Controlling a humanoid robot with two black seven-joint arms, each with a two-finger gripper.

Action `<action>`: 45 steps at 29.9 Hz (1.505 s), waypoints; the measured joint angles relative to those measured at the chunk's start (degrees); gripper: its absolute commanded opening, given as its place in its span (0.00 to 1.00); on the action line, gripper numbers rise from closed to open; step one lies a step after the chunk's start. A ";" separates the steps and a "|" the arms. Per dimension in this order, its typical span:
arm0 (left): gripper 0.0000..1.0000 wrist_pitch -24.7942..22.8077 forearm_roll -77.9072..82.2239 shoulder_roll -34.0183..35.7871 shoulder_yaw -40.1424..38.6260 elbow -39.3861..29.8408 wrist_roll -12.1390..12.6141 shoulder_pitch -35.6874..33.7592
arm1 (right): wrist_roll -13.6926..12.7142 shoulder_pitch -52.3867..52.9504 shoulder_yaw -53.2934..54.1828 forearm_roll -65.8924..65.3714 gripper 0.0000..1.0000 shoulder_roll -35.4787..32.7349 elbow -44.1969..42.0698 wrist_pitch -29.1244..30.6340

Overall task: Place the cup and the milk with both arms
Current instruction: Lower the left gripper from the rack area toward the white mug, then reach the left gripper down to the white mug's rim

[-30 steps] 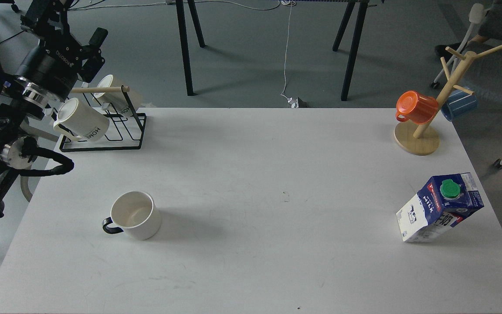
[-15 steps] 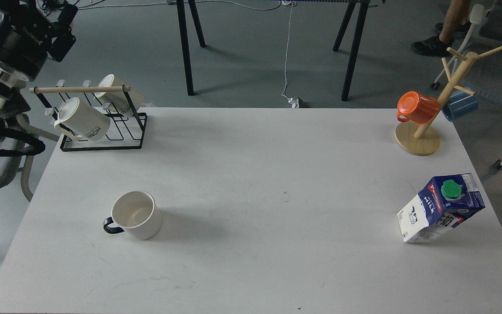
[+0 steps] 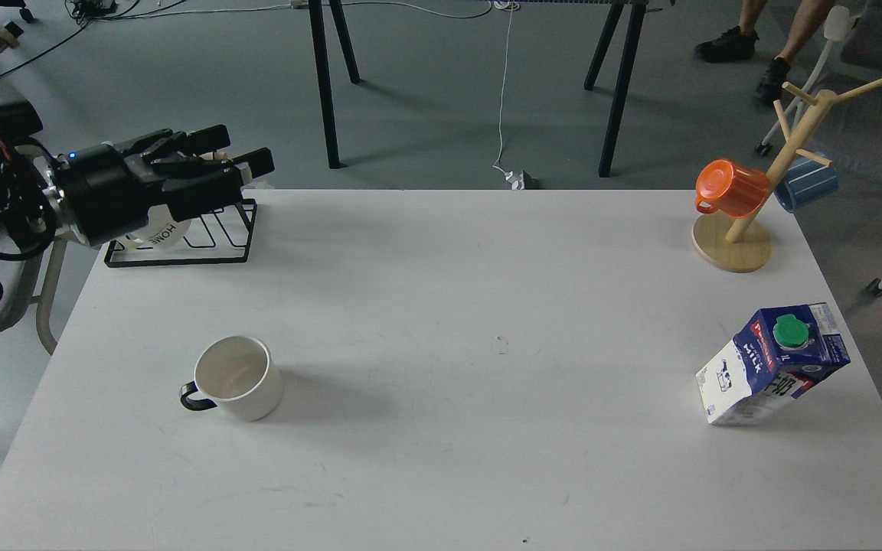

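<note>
White table (image 3: 441, 252) filling most of the frame. White cup (image 3: 239, 377) with a thin black handle, standing upright in the lower left part of the table, mouth up, handle pointing left. Nothing touching the cup.

Milk carton (image 3: 772, 363), blue and white with a green cap, standing near the right edge of the table, well apart from the cup. Nothing touching the carton either.

Left gripper (image 3: 246, 157) reaching in from the upper left of the frame, lying sideways, fingers pointing right. Black fingers spread wide with a gap between them, so open and holding nothing. Hovering over the black wire rack (image 3: 204, 237) at the top left corner of the table, well above the cup in the frame. Cream mug (image 3: 158, 232) with "HOME" on it, mostly hidden behind the gripper.

Right gripper out of sight.

Wooden mug tree (image 3: 747, 222) at the upper right corner of the table, with 1 orange mug (image 3: 732, 187) and 1 blue mug (image 3: 808, 184) hanging on it.
</note>
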 measured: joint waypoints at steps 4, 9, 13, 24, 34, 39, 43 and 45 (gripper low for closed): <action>0.98 9.44 15.36 1.03 5.13 1.93 -0.02 3.13 | 0.00 0.00 -0.25 -0.04 0.98 -0.02 0.08 0.00; 0.97 13.32 17.69 1.49 8.28 6.49 0.00 3.92 | 0.00 -0.43 -0.72 -0.02 0.98 -0.02 0.71 0.00; 0.96 13.52 17.74 2.95 9.51 7.46 0.02 3.38 | 0.00 -0.80 -0.75 0.01 0.98 -0.02 0.78 0.00; 0.96 12.70 17.76 3.70 29.10 8.71 0.01 -7.99 | 0.07 -1.75 -0.17 -0.04 0.98 -0.45 0.55 0.00; 0.96 7.29 17.75 -0.27 41.51 10.63 0.01 -18.87 | 0.27 -2.22 -0.45 0.01 0.98 -0.46 0.70 0.00; 0.96 6.26 17.75 -3.88 46.87 14.60 0.03 -23.07 | 0.32 -2.62 -0.26 0.02 0.98 -0.46 0.62 0.00; 0.96 5.64 17.75 -5.95 49.51 15.84 0.01 -25.26 | 0.45 -3.36 -0.10 0.02 0.98 -0.46 0.59 0.00; 0.96 5.00 17.75 -6.66 49.93 16.34 0.01 -25.53 | 0.51 -3.59 -0.07 0.02 0.98 -0.49 0.60 0.00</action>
